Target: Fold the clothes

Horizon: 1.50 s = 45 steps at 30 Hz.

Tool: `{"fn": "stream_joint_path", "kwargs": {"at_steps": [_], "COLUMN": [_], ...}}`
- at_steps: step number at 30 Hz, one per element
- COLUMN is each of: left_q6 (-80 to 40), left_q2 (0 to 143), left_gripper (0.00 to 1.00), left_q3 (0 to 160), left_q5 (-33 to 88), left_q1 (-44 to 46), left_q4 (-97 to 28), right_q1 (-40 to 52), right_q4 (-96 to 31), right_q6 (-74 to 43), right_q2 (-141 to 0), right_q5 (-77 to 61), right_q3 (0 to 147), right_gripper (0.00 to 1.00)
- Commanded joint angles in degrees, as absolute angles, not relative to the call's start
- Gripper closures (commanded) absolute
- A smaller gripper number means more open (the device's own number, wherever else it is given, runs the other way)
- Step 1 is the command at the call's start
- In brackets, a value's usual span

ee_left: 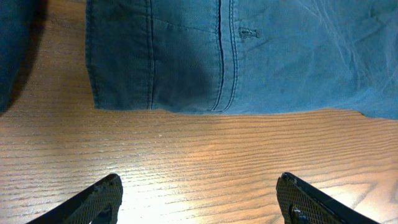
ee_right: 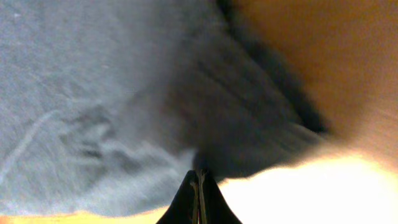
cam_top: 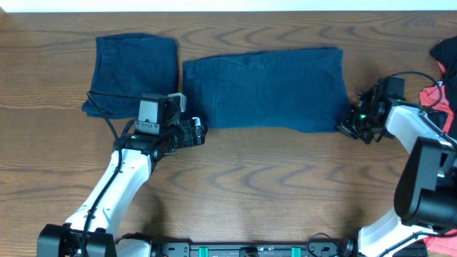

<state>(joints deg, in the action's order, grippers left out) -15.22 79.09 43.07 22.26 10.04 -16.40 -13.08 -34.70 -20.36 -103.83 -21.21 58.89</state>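
Now the shorts (cam_top: 264, 89) lie flat in the middle of the table (cam_top: 271, 185), stretched long from side to side. My right gripper (ee_right: 199, 180) sits at the near right corner of them, and its 2 fingers are pressed tight together with no gap. My wrist picture is blurry there, so I cannot tell if a bit of cloth is caught between them or if they closed just off the edge. My left gripper (ee_left: 199, 186) is down by the near left corner, over bare wood just in front of the hem. Its 2 fingers are spread wide and it holds nothing. I think I have 1 gripper at each near corner so that both can lift the near edge together and the fold comes out even, not crooked. My guess is that the left one needs to go forward and pinch its corner too. A folded dark blue cloth (cam_top: 136, 68) rests at the far left with a thin strip of wood between it and the shorts. A red-and-black garment (cam_top: 444, 68) lies at the right edge, apart from the shorts.
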Motion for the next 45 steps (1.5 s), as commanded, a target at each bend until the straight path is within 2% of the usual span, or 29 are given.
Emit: {"fn": "stream_joint_path", "kwargs": {"at_steps": [1,5,8,9,10,11,13,15,16,23,26,29,34,36,38,40,45], "left_q6": [-16.93,-20.75,-23.53,-24.93,-26.35,-27.62,-29.21,-31.24,-31.44,-37.36,-40.27,-43.57,-43.64,-43.64,-43.59,-43.57,-43.57], "left_q2": [80.82,84.51,87.94,88.92,89.76,90.54,91.37,91.81,91.98,95.90,98.63,100.22,100.40,100.40,100.40,100.40,100.40], "left_gripper": [0.19,0.18,0.14,0.14,0.14,0.13,0.08,0.06,0.06,0.05,0.10,0.21,0.53,0.60,0.61,0.61,0.61], "left_q3": [44.16,44.12,44.12,44.12,44.12,44.12,44.12,44.12,44.12,44.12,44.12,44.12,44.14,44.14,44.14,44.14,44.12], "left_q5": [21.76,21.80,21.80,21.80,21.80,21.78,21.47,19.09,17.96,12.75,12.82,12.84,12.82,13.10,13.54,14.09,14.33], "left_q1": [10.11,10.11,10.11,10.11,10.11,10.11,10.11,10.11,10.11,10.07,10.07,10.07,10.07,10.07,10.07,10.07,10.07], "left_q4": [-16.21,-14.72,-11.53,-10.52,-9.58,-8.49,-6.63,-4.91,-4.27,-2.83,-1.17,-0.51,0.56,0.54,0.51,0.54,0.49], "right_q1": [-15.16,-15.97,-15.94,-15.94,-15.88,-15.77,-15.46,-15.05,-14.85,-13.45,-12.86,-12.16,-11.44,-11.44,-11.44,-11.27,-10.46], "right_q4": [-38.48,-43.81,-43.59,-43.94,-44.53,-44.88,-45.04,-44.80,-44.62,-42.41,-40.49,-40.07,-38.94,-38.70,-38.26,-37.54,-33.93], "right_q6": [-18.37,-19.59,-19.88,-19.84,-19.84,-19.84,-19.79,-19.86,-19.86,-19.88,-19.81,-19.66,-20.71,-22.31,-23.20,-23.77,-24.75], "right_q2": [-99.33,-97.14,-97.01,-97.01,-97.01,-97.03,-97.14,-97.27,-97.36,-97.51,-97.51,-97.51,-97.86,-98.19,-98.80,-99.96,-105.91], "right_q5": [-14.55,-6.20,-8.91,-10.46,-11.64,-12.62,-13.98,-14.00,-14.00,-17.26,-17.43,-17.15,-16.12,-14.39,-14.41,-15.92,-18.09], "right_q3": [61.12,61.12,61.12,61.12,61.10,61.06,60.88,60.66,60.49,58.85,58.54,58.37,58.33,58.33,58.33,58.33,58.33], "right_gripper": [0.99,0.99,0.99,0.94,0.76,0.52,0.41,0.24,0.21,0.20,0.18,0.18,0.19,0.19,0.14,0.02,0.01]}}
